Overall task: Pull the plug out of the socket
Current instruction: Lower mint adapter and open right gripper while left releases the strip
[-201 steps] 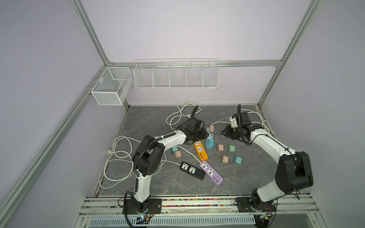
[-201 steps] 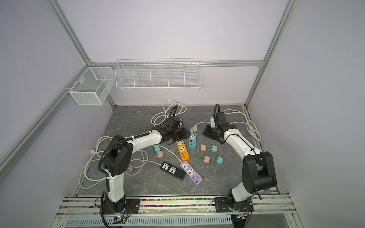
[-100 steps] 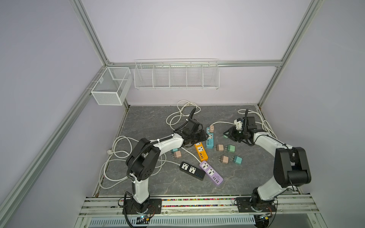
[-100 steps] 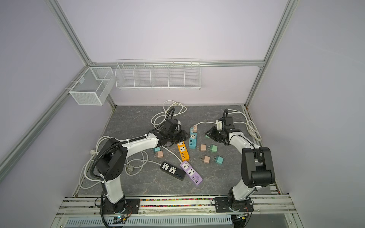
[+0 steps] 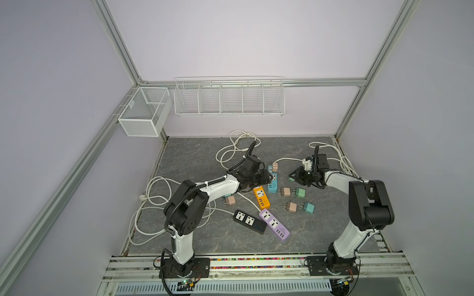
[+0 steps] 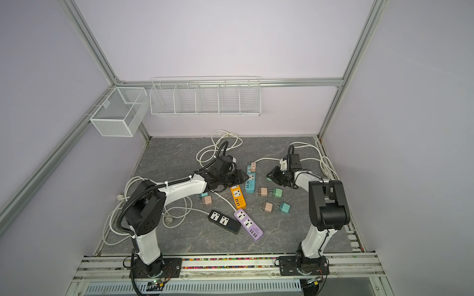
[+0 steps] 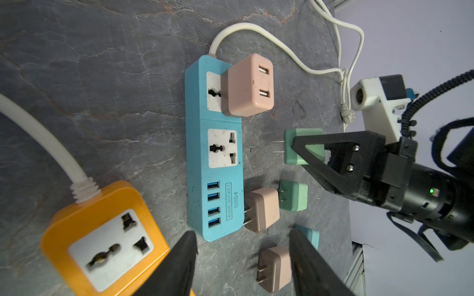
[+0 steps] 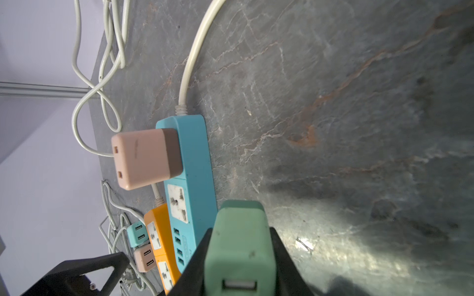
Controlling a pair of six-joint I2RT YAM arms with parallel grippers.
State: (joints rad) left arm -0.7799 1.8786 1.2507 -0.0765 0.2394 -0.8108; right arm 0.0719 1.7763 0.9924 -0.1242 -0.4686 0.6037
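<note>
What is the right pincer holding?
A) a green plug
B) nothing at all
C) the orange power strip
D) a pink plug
A: the right pincer is clamped on a green plug whose prongs are free of the blue power strip, while the pink plug sits in the strip.

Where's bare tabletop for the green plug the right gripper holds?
Bare: front right, between the purple power strip and the right arm's base; back left, beside white cable loops. Crowded: around blue power strip and orange power strip.
</note>
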